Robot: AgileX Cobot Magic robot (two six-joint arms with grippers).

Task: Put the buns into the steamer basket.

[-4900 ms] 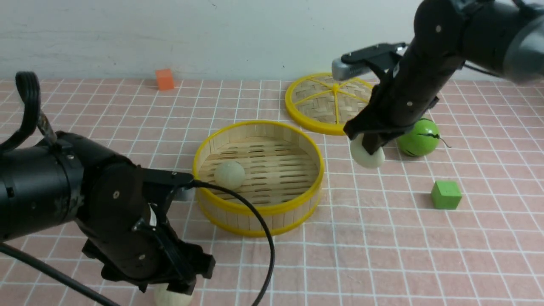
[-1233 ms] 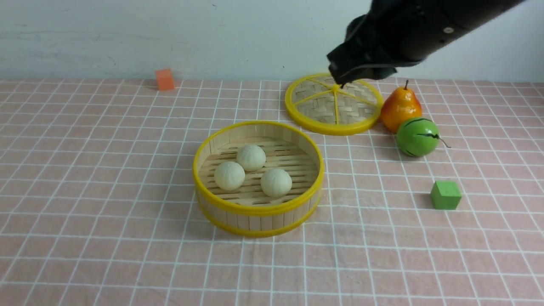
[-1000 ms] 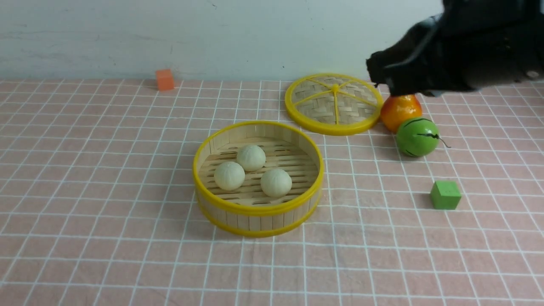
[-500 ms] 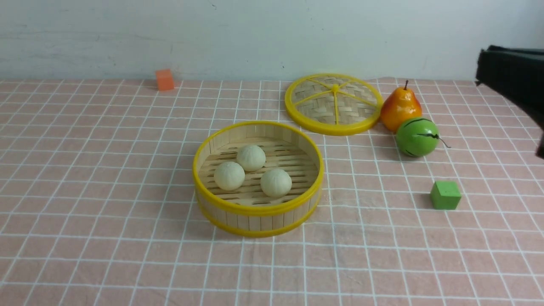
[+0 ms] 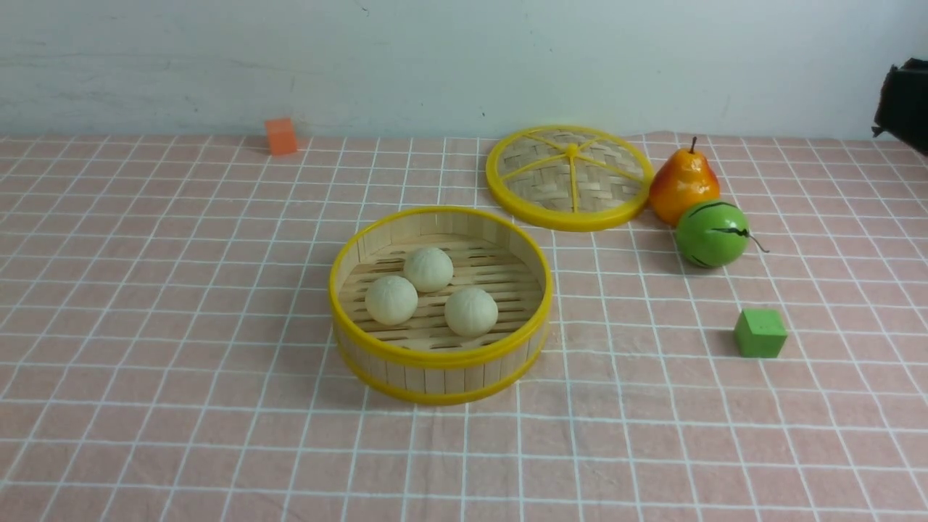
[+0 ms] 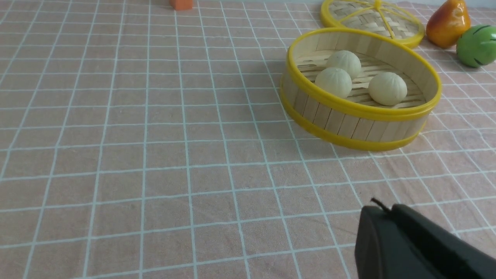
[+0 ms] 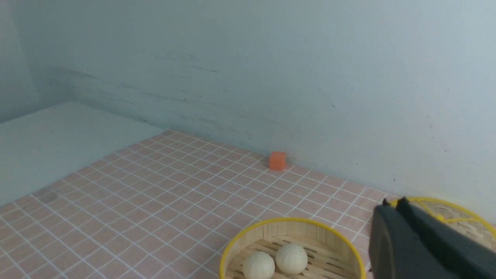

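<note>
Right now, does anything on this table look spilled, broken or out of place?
Nothing stands out. The three buns sit inside the upright steamer basket; the lid lies flat farther back, beside the pear.

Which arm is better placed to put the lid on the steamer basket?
Probably the right: the lid lies behind and right of the steamer basket, and only the right arm shows in the front view, on that side.
</note>
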